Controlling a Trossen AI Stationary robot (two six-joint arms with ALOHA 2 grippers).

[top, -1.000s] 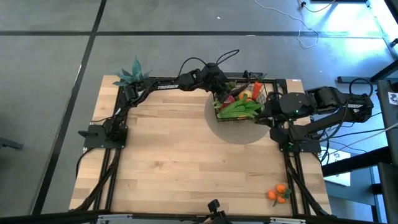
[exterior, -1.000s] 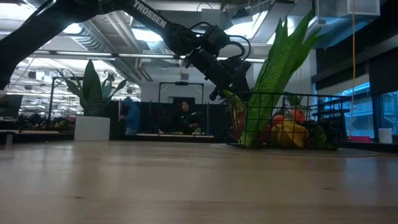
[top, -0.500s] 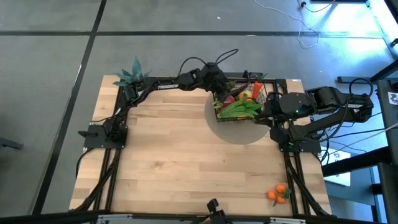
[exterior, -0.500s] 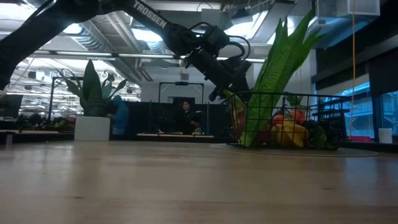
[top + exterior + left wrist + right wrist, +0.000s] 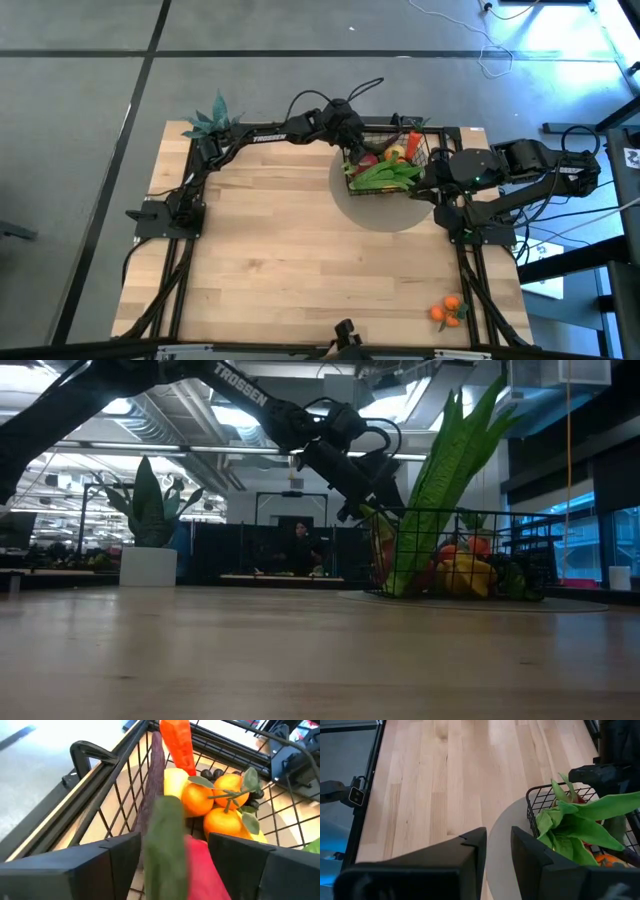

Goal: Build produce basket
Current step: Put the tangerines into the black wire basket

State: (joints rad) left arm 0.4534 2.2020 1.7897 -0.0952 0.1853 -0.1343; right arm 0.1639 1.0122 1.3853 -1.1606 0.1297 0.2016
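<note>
My left claw (image 5: 172, 855) hangs over the basket (image 5: 385, 160), fingers spread with a green-stemmed radish (image 5: 167, 850) between them; I cannot tell whether they grip it. Below it lie oranges (image 5: 210, 802), a carrot (image 5: 177, 742) and a long purple vegetable. My right claw (image 5: 495, 850), narrowly parted and empty, waits beside the basket over pale wooden surface (image 5: 300, 260). Beyond, a potted plant (image 5: 148, 535) and a person (image 5: 300, 548) stand in the room.

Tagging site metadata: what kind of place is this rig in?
Probably an open-plan lab or office workspace: exposed ceiling ducts, a person at a distant desk, a potted plant and a concrete floor around the wooden table.
</note>
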